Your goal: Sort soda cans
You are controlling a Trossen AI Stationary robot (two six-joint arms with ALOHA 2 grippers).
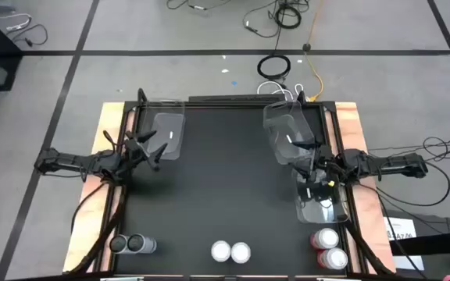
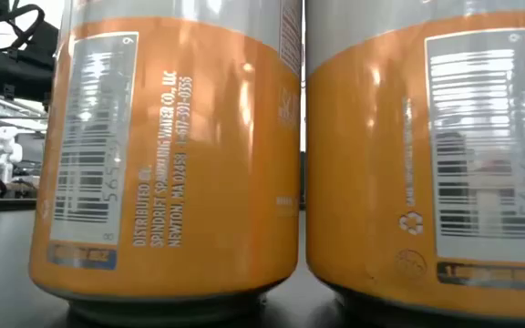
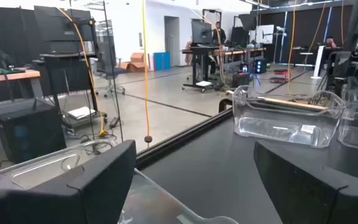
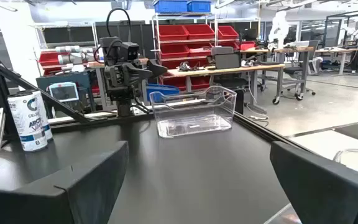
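Observation:
Six soda cans stand upright on their bases along the table's near edge: two white at the left, two silver-topped orange ones (image 1: 230, 251) in the middle, which fill the low view (image 2: 167, 155), and two red-pink (image 1: 330, 248) at the right. My left gripper (image 1: 153, 150) is open and empty at the table's left side, beside a clear bin (image 1: 167, 133). My right gripper (image 1: 308, 161) is open and empty at the right side, between two clear bins. Its wrist view shows a white can (image 4: 30, 121) far off.
A clear bin (image 1: 287, 129) stands at the far right and another (image 1: 323, 201) at the near right, just under my right wrist. The left wrist view shows the far right bin (image 3: 284, 118) across the black table top (image 1: 225, 179). A raised frame edges the table.

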